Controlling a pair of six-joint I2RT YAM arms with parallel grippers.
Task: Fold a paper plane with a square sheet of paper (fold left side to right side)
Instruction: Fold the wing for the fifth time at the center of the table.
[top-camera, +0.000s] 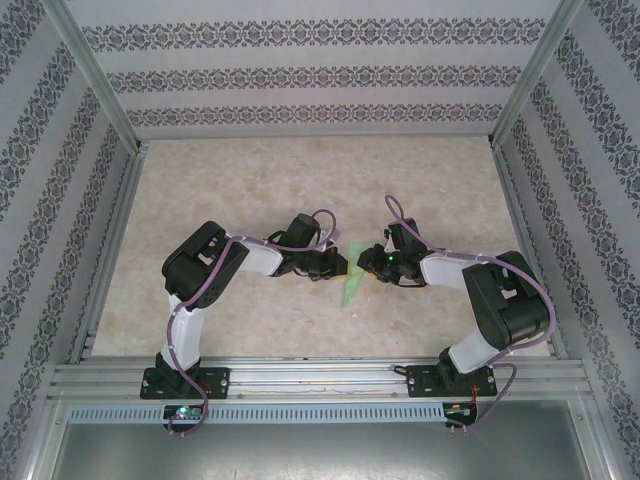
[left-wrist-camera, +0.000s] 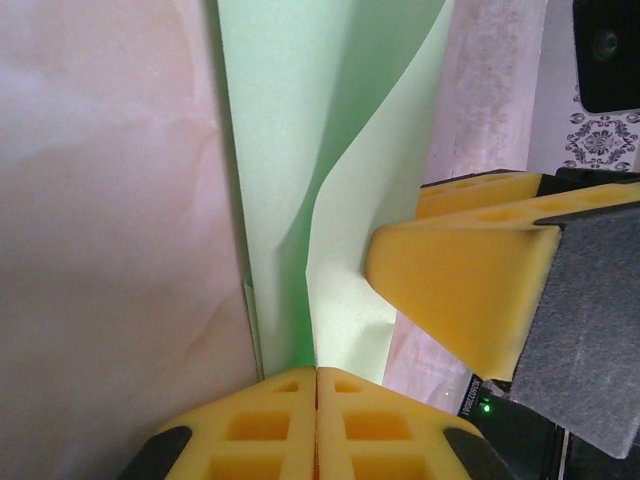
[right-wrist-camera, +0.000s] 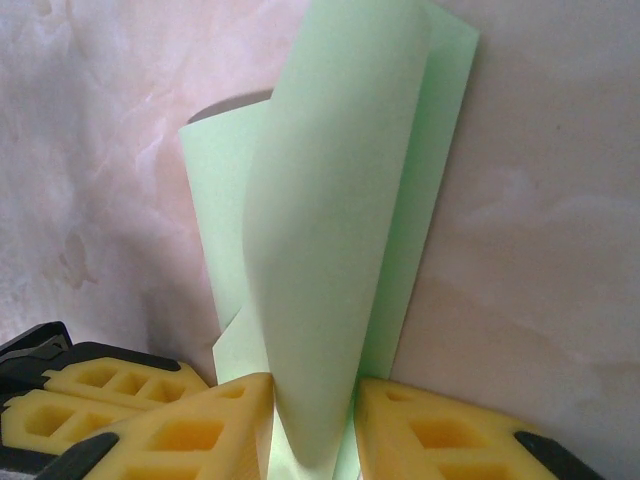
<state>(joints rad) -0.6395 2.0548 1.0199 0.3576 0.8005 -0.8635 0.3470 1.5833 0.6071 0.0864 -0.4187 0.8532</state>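
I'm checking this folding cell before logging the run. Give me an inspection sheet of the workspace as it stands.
Surface: beige marbled table, bare around the arms.
Job's things: green paper, partly folded, one flap curling up between the grippers.
Clutter: nothing seen.
Grippers: left gripper shut, pinching the paper's edge; right gripper has its yellow fingers either side of the raised flap, grip uncertain.
Cables: purple cables run along both arms, off the paper.
Surroundings: patterned walls, metal frame rail at the near edge.
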